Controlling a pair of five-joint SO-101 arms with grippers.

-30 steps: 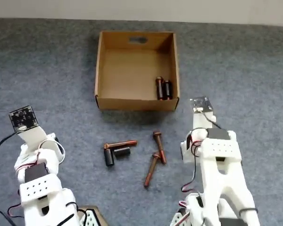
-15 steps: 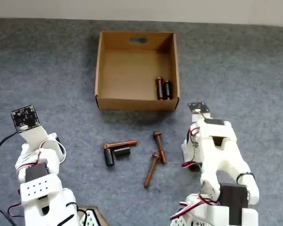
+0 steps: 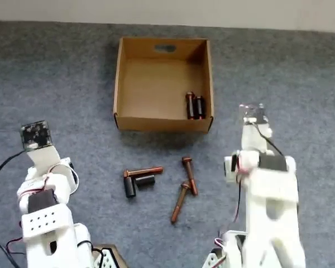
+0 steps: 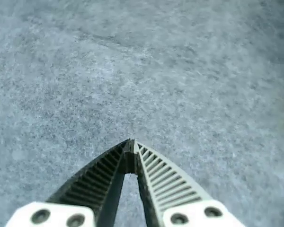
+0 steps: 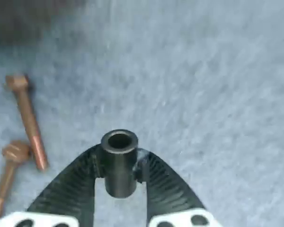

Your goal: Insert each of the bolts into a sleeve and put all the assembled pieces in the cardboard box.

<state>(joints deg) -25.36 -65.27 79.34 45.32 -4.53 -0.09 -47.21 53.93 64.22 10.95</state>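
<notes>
My right gripper (image 5: 119,153) is shut on a black sleeve (image 5: 119,165), held with its open bore showing, above the grey carpet. Two copper bolts (image 5: 27,120) (image 5: 7,170) lie on the carpet beside it; in the high view they are the bolts (image 3: 188,175) (image 3: 180,202) just left of the right arm (image 3: 259,167). A third bolt (image 3: 143,171) lies by two black sleeves (image 3: 129,186) (image 3: 146,181). The cardboard box (image 3: 120,78) holds two copper and black pieces (image 3: 194,106) in its near right corner. My left gripper (image 4: 131,146) is shut on nothing over bare carpet.
The left arm (image 3: 44,184) stands at the near left, well apart from the loose parts. The box's near wall (image 3: 163,123) rises between the parts and its inside. Open carpet lies to either side of the box.
The right arm dipped toward the carpet, then rose and shifted slightly right. The left arm's wrist edged a little to the right. The loose bolts and sleeves have not moved.
</notes>
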